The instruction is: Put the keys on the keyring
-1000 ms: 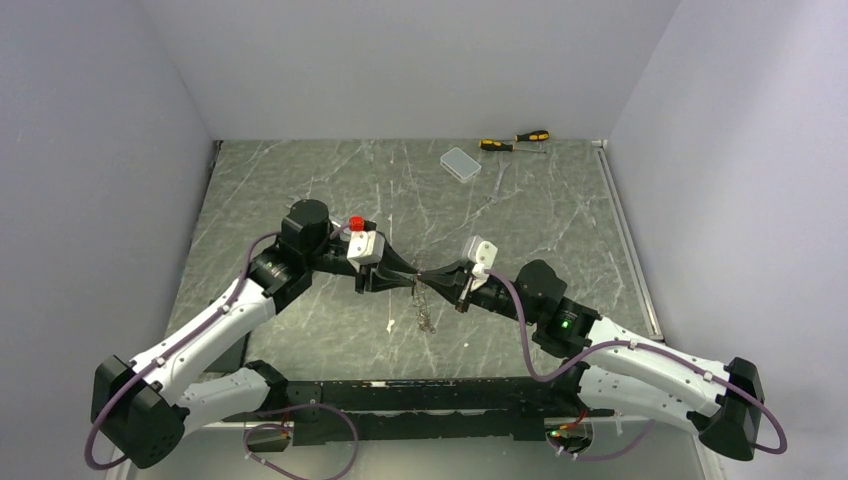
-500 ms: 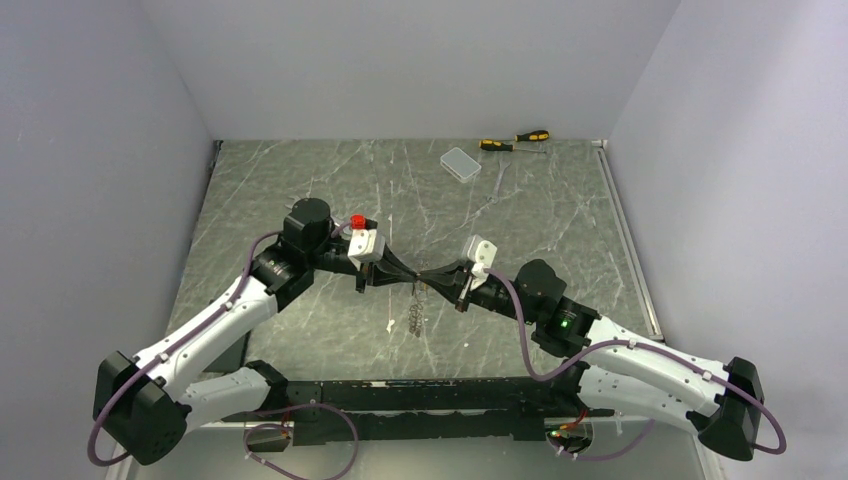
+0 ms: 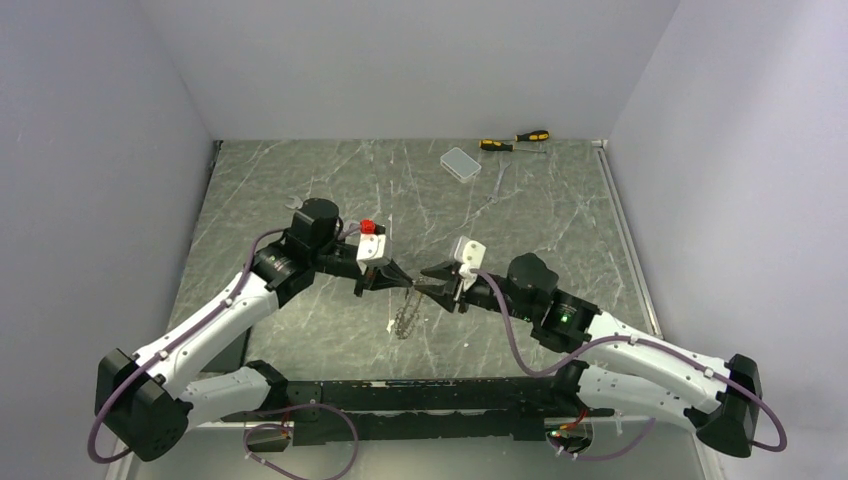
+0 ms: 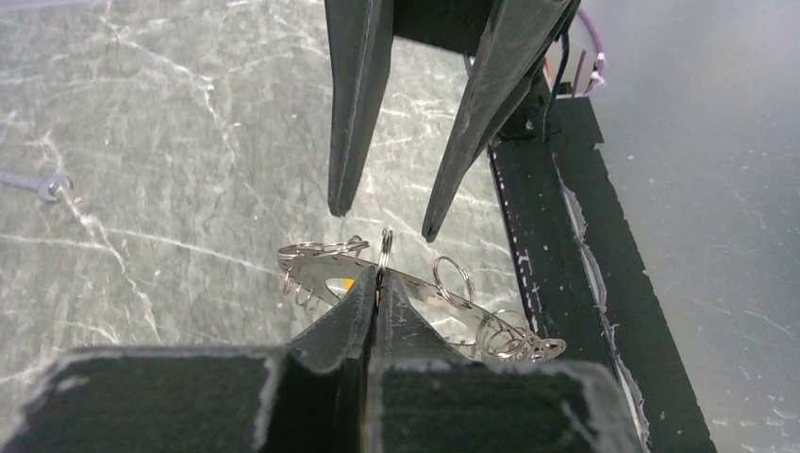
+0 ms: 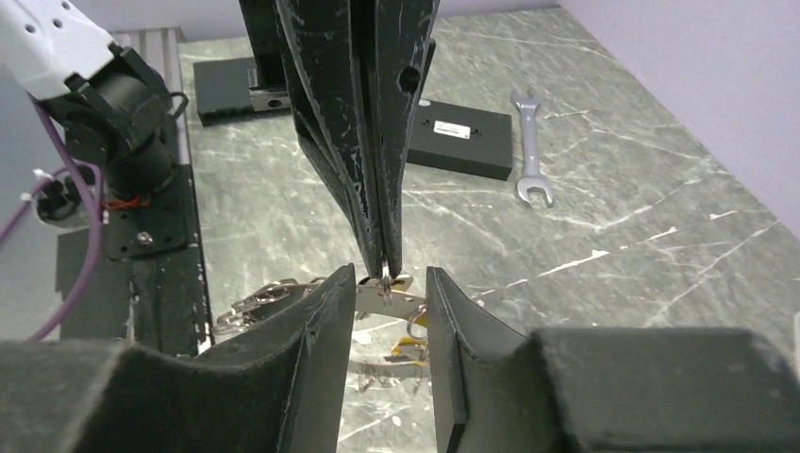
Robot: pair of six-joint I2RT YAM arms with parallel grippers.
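Observation:
The keyring (image 3: 404, 314) is a silvery strip hung with small wire rings; it dangles above the table. My left gripper (image 3: 402, 281) is shut on one small ring of it, as the left wrist view shows (image 4: 379, 283). The keyring (image 4: 420, 291) spreads out below the closed tips. My right gripper (image 3: 428, 275) is open, with its fingers on either side of the left gripper's tip (image 5: 387, 266) and touching nothing. A yellow-headed key (image 5: 408, 345) hangs among the rings. The black-headed key is not seen. A tiny pale piece (image 3: 390, 324) lies on the table; I cannot tell what it is.
A silver spanner (image 5: 530, 156) and a flat black block (image 5: 459, 132) lie on the marble top behind the left arm. A clear small box (image 3: 461, 163) and two yellow-and-black screwdrivers (image 3: 515, 141) lie at the far edge. The black base rail (image 4: 557, 236) runs along the near edge.
My right gripper has opened and let go of the keyring. Both arms have barely shifted, and the keyring now hangs from the left gripper alone, a little further left.

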